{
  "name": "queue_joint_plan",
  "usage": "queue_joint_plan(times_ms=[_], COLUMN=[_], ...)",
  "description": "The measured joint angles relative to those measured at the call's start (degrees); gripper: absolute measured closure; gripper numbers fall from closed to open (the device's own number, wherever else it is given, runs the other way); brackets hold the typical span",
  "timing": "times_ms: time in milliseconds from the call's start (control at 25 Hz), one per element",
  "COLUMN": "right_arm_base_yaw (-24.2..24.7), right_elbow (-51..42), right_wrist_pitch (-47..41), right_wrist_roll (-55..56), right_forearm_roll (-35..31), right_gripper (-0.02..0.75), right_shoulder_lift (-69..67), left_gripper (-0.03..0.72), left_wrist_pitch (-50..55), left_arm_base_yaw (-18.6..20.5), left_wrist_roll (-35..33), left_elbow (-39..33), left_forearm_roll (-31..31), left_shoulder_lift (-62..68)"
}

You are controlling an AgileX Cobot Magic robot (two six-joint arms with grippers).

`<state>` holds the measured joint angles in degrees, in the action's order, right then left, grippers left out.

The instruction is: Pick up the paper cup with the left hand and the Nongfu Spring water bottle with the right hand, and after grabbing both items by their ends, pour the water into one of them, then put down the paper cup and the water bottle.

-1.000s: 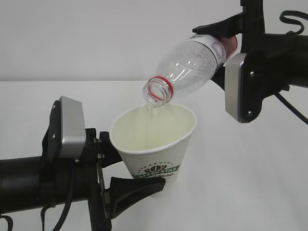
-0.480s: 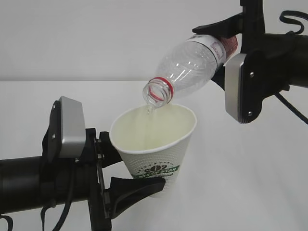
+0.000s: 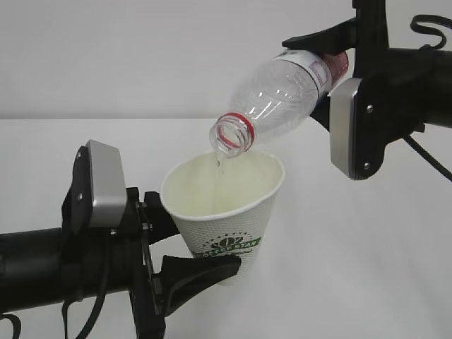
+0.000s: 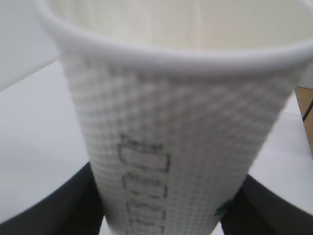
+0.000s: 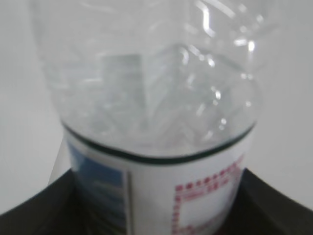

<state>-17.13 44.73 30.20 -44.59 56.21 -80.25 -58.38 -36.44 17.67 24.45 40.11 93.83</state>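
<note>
My left gripper (image 3: 185, 244) is shut on the lower part of the white paper cup (image 3: 224, 212), holding it upright above the table; its green logo faces the exterior view. In the left wrist view the paper cup (image 4: 181, 122) fills the frame between the black fingers (image 4: 54, 205). Up at the right, my right gripper (image 3: 332, 78) is shut on the labelled end of the Nongfu Spring water bottle (image 3: 279, 95), which is tilted neck-down over the cup's mouth. A thin stream of water (image 3: 220, 164) falls from the open red-ringed neck into the cup. The right wrist view shows the bottle (image 5: 156, 98) close up.
A white table (image 3: 367, 268) spreads under both arms, with a plain white wall behind it. A black cable (image 3: 427, 159) loops beside the right arm.
The cup and my left gripper have barely moved. The bottle stays tilted, and water keeps trickling from it.
</note>
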Motion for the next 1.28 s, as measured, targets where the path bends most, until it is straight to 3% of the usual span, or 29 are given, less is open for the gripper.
queue_joint_plan(times_ms=[1280], right_arm_base_yaw=[0.0], right_elbow=[0.35], right_wrist_pitch=[0.0], right_wrist_roll=[-0.1], right_forearm_roll=[0.0], right_gripper=[0.227], right_shoulder_lift=[0.0], left_gripper=[0.214], left_wrist_pitch=[0.8], left_arm_base_yaw=[0.0], left_wrist_roll=[-0.96], left_elbow=[0.0], left_forearm_roll=[-1.88], left_shoulder_lift=[0.0])
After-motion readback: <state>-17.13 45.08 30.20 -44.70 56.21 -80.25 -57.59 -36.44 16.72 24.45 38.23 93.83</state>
